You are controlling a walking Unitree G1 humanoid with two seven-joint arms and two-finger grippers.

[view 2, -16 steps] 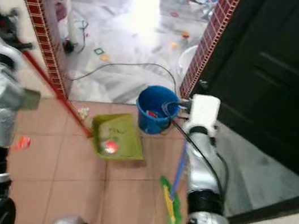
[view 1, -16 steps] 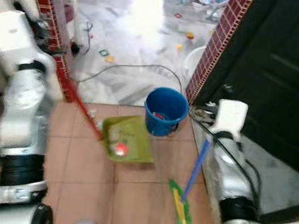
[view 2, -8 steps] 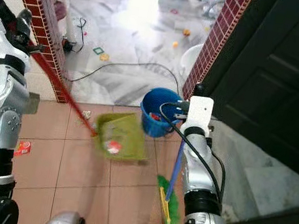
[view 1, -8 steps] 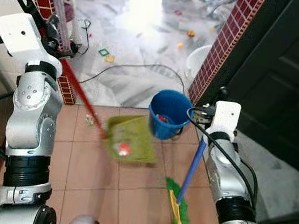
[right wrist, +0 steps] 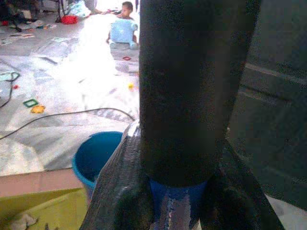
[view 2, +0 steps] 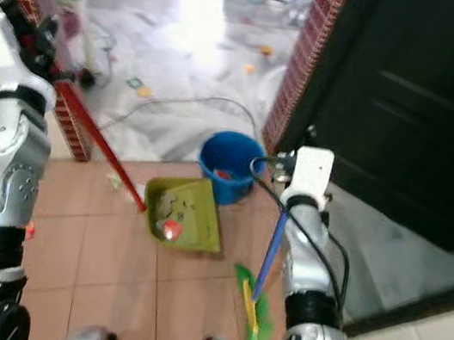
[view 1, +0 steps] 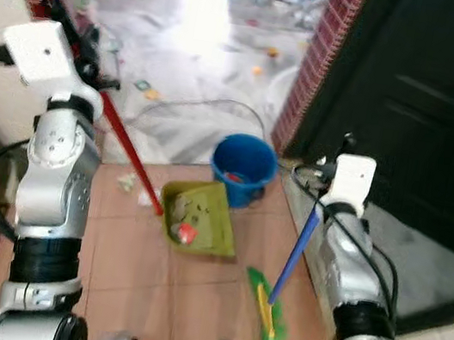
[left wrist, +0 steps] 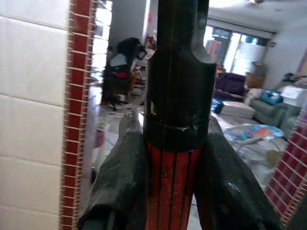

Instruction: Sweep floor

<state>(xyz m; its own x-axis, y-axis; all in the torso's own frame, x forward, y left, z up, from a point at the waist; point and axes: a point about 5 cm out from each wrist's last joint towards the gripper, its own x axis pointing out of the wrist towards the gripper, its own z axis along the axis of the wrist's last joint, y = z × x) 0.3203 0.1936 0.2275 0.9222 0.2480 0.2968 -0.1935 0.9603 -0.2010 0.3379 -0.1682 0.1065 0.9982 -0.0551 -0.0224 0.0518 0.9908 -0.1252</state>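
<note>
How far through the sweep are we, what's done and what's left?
Done: some litter sits in the green dustpan and in the blue bucket.

In hand: the left hand grips the dustpan's red handle; the right hand grips the blue broom handle, bristles on the tiles.

Left: the dustpan has not been emptied, and scraps lie by the red handle and across the room beyond.

Home, lived-in: sofas [left wrist: 268,103] sitting in a living rm, toys littering marble floor [view 1: 203,53], terracotta tiles [view 1: 206,297] running by dark door [view 1: 421,106].
</note>
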